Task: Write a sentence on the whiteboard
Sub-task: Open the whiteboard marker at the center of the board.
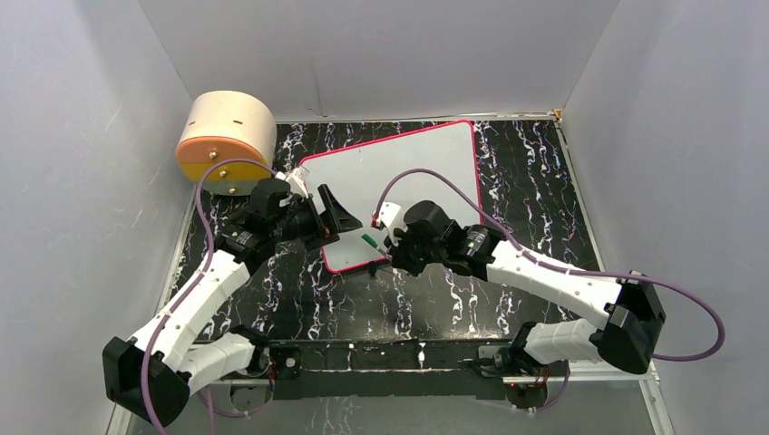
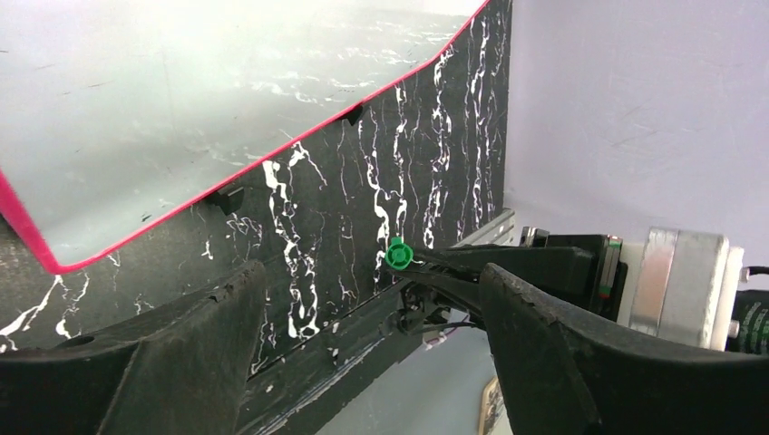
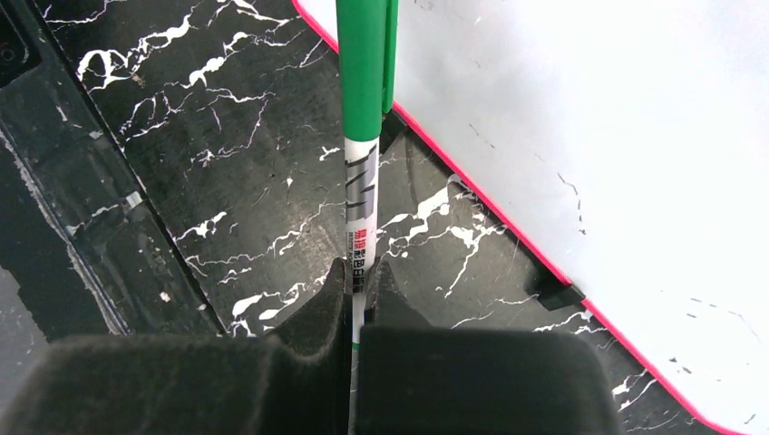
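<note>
1 whiteboard (image 1: 408, 172) is seen lying flat on the black marbled table (image 1: 526, 199). Its long axis runs left to right and is skewed, so that the right end is turned farther from the arm bases. Its pink-red rim is visible all round.

1 green pen (image 3: 362, 109) is clamped between the fingers of the right gripper (image 1: 388, 245), which are closed on the white printed barrel. The pen's long axis runs straight out from those fingers. In the top view its green end is directed leftward, toward the left gripper (image 1: 334, 216), and in the right wrist view that end is seen above the board's near rim.

The left gripper is spread wide and nothing is held in it. It is placed at the board's left edge, with the pen's green end between the 2 grippers.

1 cream cylinder with an orange face (image 1: 225, 136) is seen at the far-left corner, well apart from the board.
</note>
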Available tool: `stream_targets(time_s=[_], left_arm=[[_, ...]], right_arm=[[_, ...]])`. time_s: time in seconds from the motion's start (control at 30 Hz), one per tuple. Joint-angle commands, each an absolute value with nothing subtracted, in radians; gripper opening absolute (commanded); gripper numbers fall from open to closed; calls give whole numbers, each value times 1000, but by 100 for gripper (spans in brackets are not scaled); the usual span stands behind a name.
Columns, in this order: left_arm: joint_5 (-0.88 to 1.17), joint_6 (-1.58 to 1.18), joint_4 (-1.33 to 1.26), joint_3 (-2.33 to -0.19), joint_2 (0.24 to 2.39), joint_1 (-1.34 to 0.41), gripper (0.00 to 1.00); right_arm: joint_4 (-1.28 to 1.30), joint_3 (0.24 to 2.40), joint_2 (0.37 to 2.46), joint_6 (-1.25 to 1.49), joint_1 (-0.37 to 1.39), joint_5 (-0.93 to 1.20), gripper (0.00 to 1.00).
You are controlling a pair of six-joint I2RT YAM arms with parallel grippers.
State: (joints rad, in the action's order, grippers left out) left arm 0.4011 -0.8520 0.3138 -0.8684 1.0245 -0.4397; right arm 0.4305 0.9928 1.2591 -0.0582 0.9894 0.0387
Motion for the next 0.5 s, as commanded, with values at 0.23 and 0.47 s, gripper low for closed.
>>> stream_targets(time_s=[0.23, 0.47], left_arm=[[494, -883, 261, -887, 1065, -442, 56], [496, -882, 248, -884, 1091, -460, 43]], right_arm=[[278, 1045, 1279, -137, 1033, -61, 0], [242, 1064, 1309, -163, 1055, -76, 0]])
